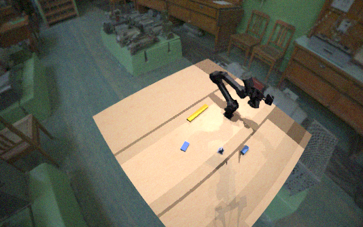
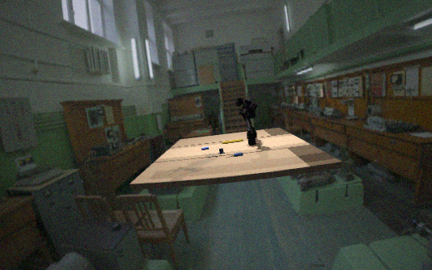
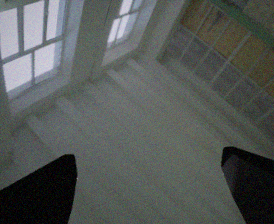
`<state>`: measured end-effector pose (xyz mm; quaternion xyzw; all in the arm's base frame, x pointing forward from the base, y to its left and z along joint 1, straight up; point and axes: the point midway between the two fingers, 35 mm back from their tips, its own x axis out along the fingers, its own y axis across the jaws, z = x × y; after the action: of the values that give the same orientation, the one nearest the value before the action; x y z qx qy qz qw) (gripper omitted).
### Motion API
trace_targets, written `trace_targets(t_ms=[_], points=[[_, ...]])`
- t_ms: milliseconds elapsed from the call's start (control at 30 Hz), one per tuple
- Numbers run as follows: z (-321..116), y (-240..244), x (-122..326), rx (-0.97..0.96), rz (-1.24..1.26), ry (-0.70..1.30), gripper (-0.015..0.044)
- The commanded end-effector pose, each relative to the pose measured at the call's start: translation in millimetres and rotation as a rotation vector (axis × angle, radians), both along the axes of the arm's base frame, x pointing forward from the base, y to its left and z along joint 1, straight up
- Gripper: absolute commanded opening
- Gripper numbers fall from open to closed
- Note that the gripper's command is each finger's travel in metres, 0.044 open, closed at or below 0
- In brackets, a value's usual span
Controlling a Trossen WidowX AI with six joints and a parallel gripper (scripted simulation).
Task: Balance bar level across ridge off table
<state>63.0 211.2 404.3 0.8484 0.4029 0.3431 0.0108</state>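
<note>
The yellow bar (image 1: 198,113) (image 2: 232,141) lies flat on the table (image 1: 143,170) (image 2: 260,165), to the left of the arm's base in the top view. A small dark, greyish-purple piece (image 1: 221,151) (image 2: 221,151), which looks like the ridge, stands between two blue blocks. Nothing rests on it. My gripper (image 3: 150,161) is open and empty. It is raised high on the arm's far side from the bar, well away from both bar and ridge. The wrist view shows only the room between the fingers. The ridge's exact shape is too small to tell.
One blue block (image 1: 185,146) (image 2: 205,149) lies left of the ridge in the top view. Another blue block (image 1: 245,149) (image 2: 238,154) lies to its right. The arm's base stands near the table's back edge. Chairs and benches surround the table.
</note>
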Motion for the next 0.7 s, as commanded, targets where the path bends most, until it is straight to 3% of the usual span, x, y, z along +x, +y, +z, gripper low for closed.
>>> trace_targets(t_ms=[0, 667], points=[[-3, 6, 10, -0.089, -0.093, -0.069, 0.0315], [-36, 21, 78, -0.580, -0.507, -0.337, 0.0315]])
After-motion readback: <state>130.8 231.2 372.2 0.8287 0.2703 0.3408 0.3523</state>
